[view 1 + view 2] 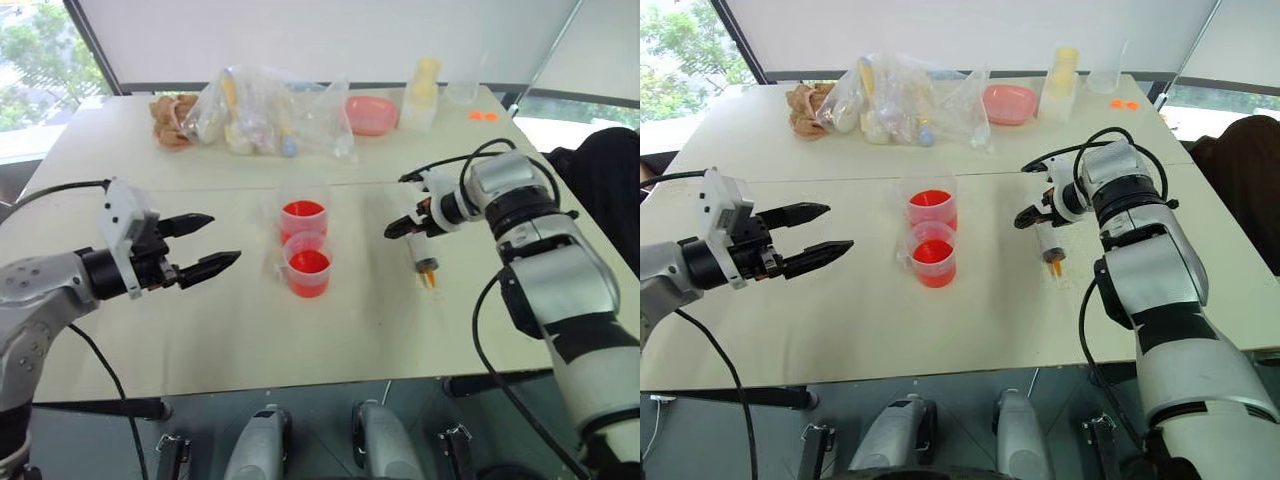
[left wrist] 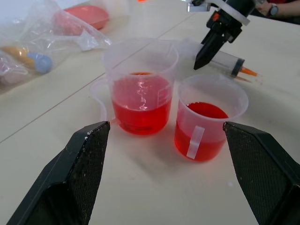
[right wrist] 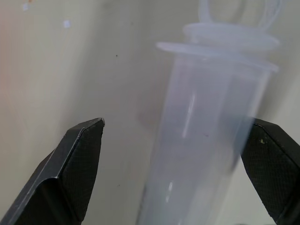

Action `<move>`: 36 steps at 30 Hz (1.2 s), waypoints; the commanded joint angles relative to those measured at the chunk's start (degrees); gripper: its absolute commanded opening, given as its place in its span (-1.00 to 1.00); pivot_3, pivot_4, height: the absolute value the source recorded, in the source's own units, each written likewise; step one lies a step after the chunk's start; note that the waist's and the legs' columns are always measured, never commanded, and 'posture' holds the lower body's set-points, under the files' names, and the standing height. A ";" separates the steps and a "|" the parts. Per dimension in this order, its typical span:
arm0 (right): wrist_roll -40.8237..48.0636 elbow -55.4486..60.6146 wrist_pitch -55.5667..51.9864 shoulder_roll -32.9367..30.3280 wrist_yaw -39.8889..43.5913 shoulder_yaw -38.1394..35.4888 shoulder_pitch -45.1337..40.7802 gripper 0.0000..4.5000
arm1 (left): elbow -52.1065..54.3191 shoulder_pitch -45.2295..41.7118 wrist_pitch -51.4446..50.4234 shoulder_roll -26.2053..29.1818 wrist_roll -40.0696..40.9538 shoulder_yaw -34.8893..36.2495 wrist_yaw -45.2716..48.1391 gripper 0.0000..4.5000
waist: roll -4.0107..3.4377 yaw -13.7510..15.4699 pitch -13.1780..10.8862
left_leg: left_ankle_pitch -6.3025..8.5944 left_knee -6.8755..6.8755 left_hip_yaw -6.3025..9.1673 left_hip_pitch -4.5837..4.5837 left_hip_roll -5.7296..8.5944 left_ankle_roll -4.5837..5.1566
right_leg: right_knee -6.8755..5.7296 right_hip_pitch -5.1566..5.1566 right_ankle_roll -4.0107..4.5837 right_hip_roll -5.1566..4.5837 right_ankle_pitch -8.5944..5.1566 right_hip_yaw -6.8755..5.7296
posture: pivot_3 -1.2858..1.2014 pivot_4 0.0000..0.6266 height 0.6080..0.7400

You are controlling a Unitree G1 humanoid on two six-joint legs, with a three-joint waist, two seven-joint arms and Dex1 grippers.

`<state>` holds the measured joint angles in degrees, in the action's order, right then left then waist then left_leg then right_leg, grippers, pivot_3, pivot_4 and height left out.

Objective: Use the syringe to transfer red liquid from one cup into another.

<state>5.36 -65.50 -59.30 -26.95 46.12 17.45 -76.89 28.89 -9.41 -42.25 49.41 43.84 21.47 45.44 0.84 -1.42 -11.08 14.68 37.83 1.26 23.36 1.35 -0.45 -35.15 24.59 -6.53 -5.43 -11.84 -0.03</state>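
The left gripper [image 1: 208, 243] is hovering with fingers spread wide, left of the two cups [image 1: 304, 250] holding red liquid [image 1: 309, 262] at the table's [image 1: 200, 340] middle. Right of them, the syringe [image 1: 424, 255] is lying flat; the right wrist view is showing its barrel between the right gripper's [image 1: 400, 228] parted fingers, ungripped. Bags [image 1: 260, 110] and a pink dish [image 1: 370, 113] are sitting far back by windows.

A test lab or office room: plain white tables [image 1: 150, 330] pushed together beside large windows [image 1: 40, 60] with blinds.
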 commanded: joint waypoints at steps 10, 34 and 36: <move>-0.80 1.96 1.32 0.73 -0.95 -8.51 1.75 -0.35 | -4.32 -4.57 3.46 1.83 -2.07 0.86 0.81 0.80 | 0.03 -0.95 0.02 | -0.02 0.00 0.14 -0.01 -0.01 -0.02 | -0.05 -0.05 0.00 0.07 0.00 -0.04 | 0.03 -0.52 1.00; 14.65 48.53 48.61 26.70 -10.48 -21.59 17.61 -0.35 | -49.16 -51.80 24.50 -4.98 -18.48 -14.15 15.52 0.80 | 0.05 -1.10 0.00 | -0.18 -0.53 0.20 0.15 -0.03 -0.28 | -0.20 0.31 -0.07 0.15 0.06 -0.08 | 0.03 -0.52 1.00; 15.08 47.54 49.05 27.14 -10.36 -21.23 18.01 -0.35 | -47.93 -53.51 23.09 -5.38 -17.51 -14.02 16.33 0.80 | 0.05 -1.15 -0.01 | -0.18 -0.54 0.20 0.15 -0.04 -0.28 | -0.22 0.33 -0.07 0.15 0.06 -0.08 | 0.03 -0.52 1.00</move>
<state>20.17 -18.97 -11.94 -0.26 35.42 -4.04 -57.82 -21.51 -60.58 -18.59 43.61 24.64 6.15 61.03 0.88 -2.57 -11.09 14.50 37.29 1.46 23.51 1.30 -0.74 -35.38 24.94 -6.60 -5.27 -11.78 -0.10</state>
